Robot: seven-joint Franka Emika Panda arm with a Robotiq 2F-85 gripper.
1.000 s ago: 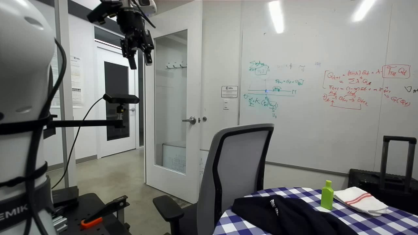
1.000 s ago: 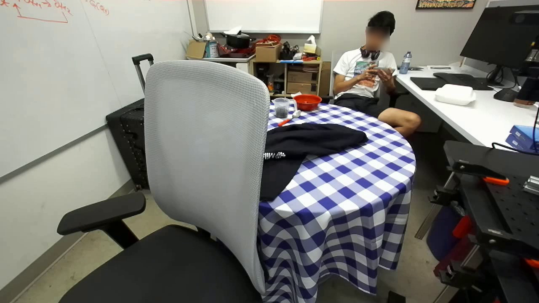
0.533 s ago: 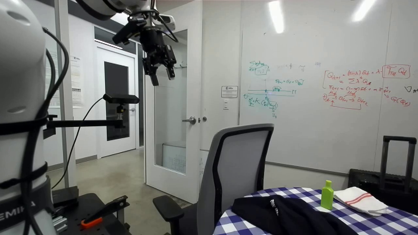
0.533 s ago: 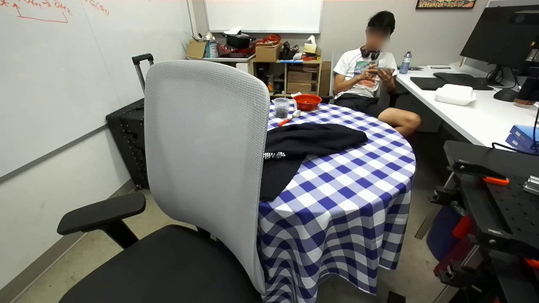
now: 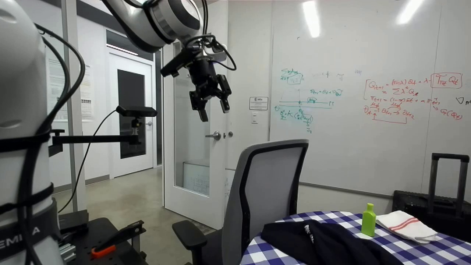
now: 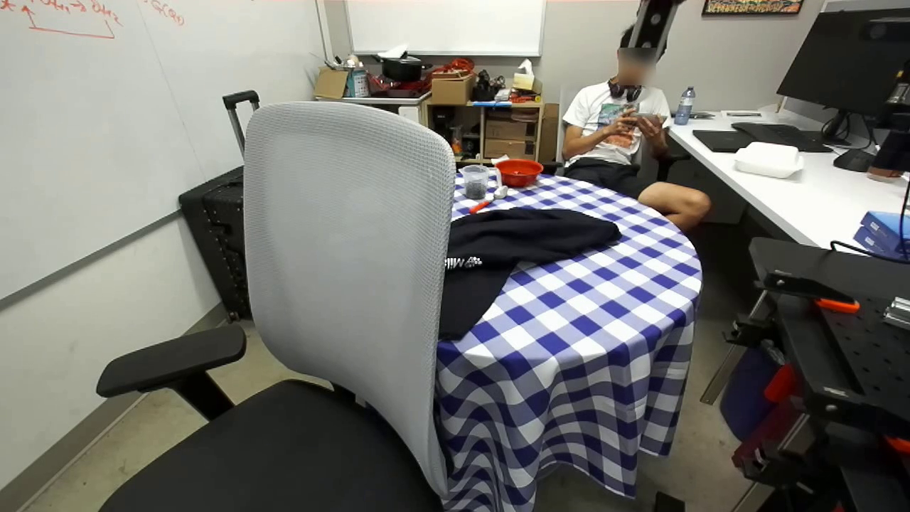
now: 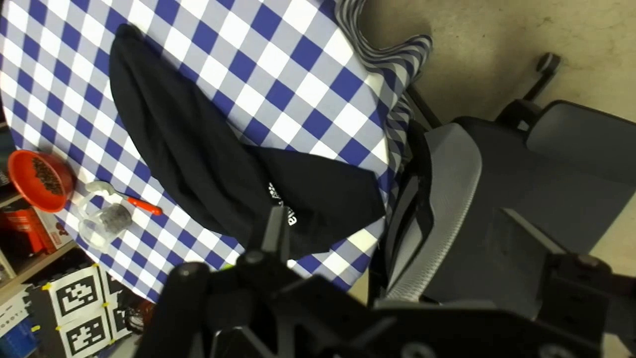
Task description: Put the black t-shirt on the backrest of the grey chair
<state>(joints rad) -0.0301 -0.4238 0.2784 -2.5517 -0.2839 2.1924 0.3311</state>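
The black t-shirt (image 5: 323,239), with a small white print, lies bunched on the checkered table beside the chair. It also shows in an exterior view (image 6: 530,238) and in the wrist view (image 7: 198,149). The grey chair's mesh backrest (image 6: 345,242) is upright and bare against the table edge; the wrist view shows it from above (image 7: 449,211). My gripper (image 5: 214,113) points down, open and empty, in the air above and to the side of the backrest. In the wrist view its spread fingers (image 7: 393,213) frame the backrest and the shirt's near end.
The round table has a blue-white checkered cloth (image 6: 590,334). On it are a green bottle (image 5: 368,222), a folded white towel (image 5: 406,226), a red bowl (image 6: 519,173), a clear cup (image 6: 475,185) and a spoon. A black case (image 6: 213,242) and a seated person (image 6: 611,139) are nearby.
My open gripper has moved right and down toward the chair in an exterior view. A dark part of the robot now shows at the top edge in an exterior view. The t-shirt and chair have not moved.
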